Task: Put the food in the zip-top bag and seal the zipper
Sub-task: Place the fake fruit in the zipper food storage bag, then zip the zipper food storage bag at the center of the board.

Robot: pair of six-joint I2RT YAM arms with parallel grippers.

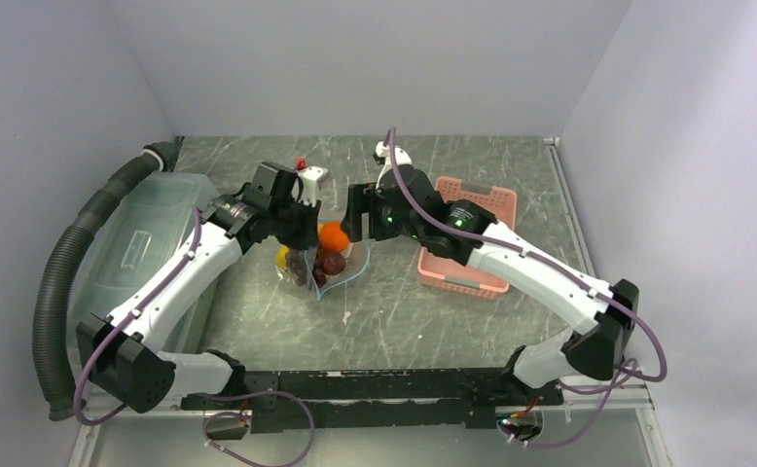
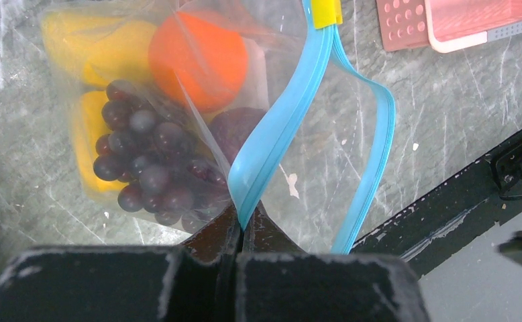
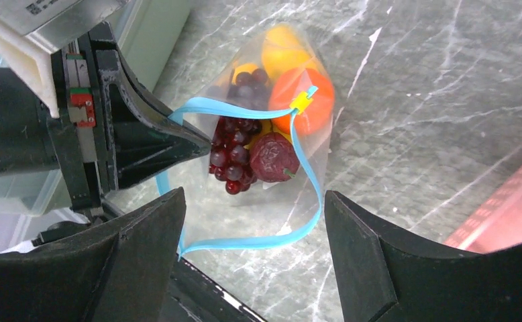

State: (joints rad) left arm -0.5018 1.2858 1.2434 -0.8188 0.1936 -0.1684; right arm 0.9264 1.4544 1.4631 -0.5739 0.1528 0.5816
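As the overhead view shows, the zip-top bag [image 1: 324, 270] rests on the table [image 1: 404, 311], food [image 1: 332, 236] inside. Left wrist: left gripper [image 2: 240, 225] jaws clamp the zipper [image 2: 278, 121]. Right wrist: right gripper [image 3: 253, 201] jaws stand apart above the bag.

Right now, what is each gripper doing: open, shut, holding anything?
Left gripper: shut, pinching the teal-blue zipper strip of the clear crinkly plastic bag.
Right gripper: open, holding nothing.
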